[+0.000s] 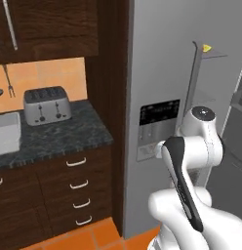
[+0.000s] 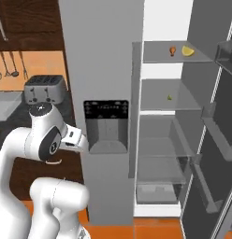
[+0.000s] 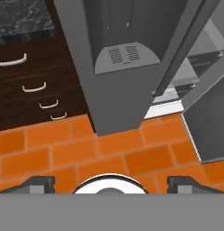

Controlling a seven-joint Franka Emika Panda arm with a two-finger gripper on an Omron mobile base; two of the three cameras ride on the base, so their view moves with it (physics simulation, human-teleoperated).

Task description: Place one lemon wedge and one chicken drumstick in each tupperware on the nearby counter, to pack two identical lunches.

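In the open fridge, a chicken drumstick (image 2: 172, 50) and a yellow lemon wedge (image 2: 187, 51) lie on the top shelf. A smaller greenish lemon wedge (image 2: 169, 97) sits on the shelf below. The top wedge (image 1: 206, 48) also shows in the left base view. One light-grey tupperware (image 1: 6, 132) stands on the dark speckled counter (image 1: 59, 136), left of the toaster; its corner (image 2: 6, 106) is in the right base view too. My gripper (image 3: 111, 184) is open and holds nothing. It points down at the orange floor tiles in front of the fridge, far from the food.
A silver toaster (image 1: 47, 105) stands on the counter by the wall. Dark drawers (image 1: 76, 188) with silver handles sit below. The grey fridge door with its dispenser (image 2: 106, 126) is straight ahead, and the open door (image 2: 216, 140) with its bins hangs on the right.
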